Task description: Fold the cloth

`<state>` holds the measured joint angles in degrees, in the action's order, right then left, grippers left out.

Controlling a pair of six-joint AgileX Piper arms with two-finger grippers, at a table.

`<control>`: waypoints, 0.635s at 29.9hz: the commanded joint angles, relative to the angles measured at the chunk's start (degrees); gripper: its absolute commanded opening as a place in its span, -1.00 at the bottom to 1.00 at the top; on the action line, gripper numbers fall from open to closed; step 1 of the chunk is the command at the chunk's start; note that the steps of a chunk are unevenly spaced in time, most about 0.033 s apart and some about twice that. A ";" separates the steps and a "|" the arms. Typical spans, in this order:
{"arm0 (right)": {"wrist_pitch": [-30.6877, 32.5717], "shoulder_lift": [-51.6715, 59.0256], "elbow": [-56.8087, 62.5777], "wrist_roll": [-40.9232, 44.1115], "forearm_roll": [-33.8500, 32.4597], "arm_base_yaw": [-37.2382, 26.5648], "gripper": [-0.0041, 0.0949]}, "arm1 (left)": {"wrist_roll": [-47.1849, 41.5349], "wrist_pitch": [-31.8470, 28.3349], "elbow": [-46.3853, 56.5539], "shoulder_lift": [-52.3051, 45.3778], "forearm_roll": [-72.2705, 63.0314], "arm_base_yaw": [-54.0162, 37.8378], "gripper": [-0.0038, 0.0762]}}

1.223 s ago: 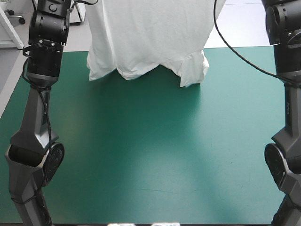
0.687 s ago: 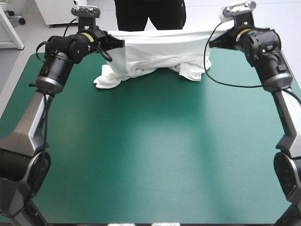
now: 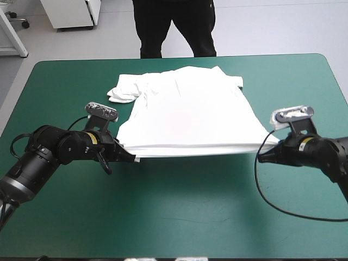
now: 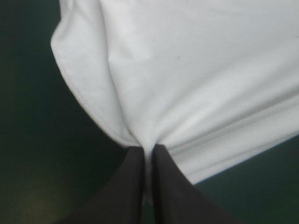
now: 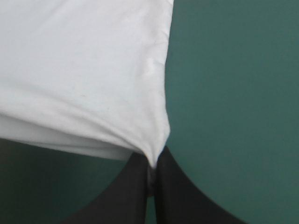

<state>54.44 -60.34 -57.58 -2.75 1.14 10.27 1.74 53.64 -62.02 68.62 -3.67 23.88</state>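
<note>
The white T-shirt (image 3: 187, 111) lies stretched over the middle of the teal-green table, its near hem pulled taut between both arms. My left gripper (image 3: 134, 157) is shut on the T-shirt at the hem's left corner; in the left wrist view the T-shirt (image 4: 187, 70) fans out ahead of the pinching gripper (image 4: 147, 151). My right gripper (image 3: 265, 155) is shut on the right corner, and in the right wrist view the T-shirt (image 5: 79, 74) spreads from the gripper (image 5: 153, 163). One sleeve (image 3: 122, 93) is bunched at the far left of the shirt.
Bare teal-green table (image 3: 179, 217) extends between the hem and the near edge, and on both sides of the shirt. A person stands beyond the far edge, not over the table.
Both arms came down from high at the far edge and drew toward the near side. The T-shirt, hanging before, now lies spread over the table with its hem held low.
</note>
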 commanded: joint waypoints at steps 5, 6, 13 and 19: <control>4.17 5.94 5.31 0.07 0.45 -0.47 -0.95 | -3.84 12.58 0.06 -2.03 3.13 2.66 -0.93; 4.51 6.03 5.82 -0.20 0.81 -0.47 -0.95 | -4.48 13.90 0.75 -2.28 3.26 2.94 -0.93; 11.69 6.23 8.68 -0.41 2.15 2.04 -0.95 | -8.71 19.89 10.10 -7.14 3.25 4.85 -0.93; 17.05 6.59 11.24 0.89 2.91 5.28 -0.95 | -10.22 20.09 16.72 -11.35 0.30 4.85 -0.93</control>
<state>69.37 -54.77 -46.14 -2.50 7.27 15.20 -7.55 68.01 -46.40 59.66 -5.17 28.57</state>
